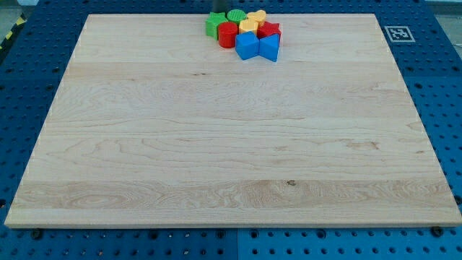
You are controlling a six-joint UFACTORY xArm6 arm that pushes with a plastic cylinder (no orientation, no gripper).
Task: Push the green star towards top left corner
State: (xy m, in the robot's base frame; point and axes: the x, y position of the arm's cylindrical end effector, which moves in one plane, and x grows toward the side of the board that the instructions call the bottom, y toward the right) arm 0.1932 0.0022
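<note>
Camera view, 1 frame.

Item 1: wooden board (231,144), pale, lying on a blue pegboard table (29,65). A black-and-white marker tag (397,33) sat at the board's top right corner.

Item 2: cluster of blocks, packed close together at the middle of the board's top edge.
- Green block (214,25) at the cluster's left; its shape looked like a star, though I could not be sure.
- Second green block (235,15) at the top, shape unclear.
- Red cylinder (228,35), touching the left green block.
- 2 yellow blocks (253,19), shapes unclear.
- Red block (269,29) on the right.
- 2 blue blocks, (246,45) and (270,47), side by side at the cluster's bottom.

Item 3: my tip. A dark shape (216,5) showed at the view's top, just above the left green block. The very end was hidden; contact could not be told. It held nothing.
</note>
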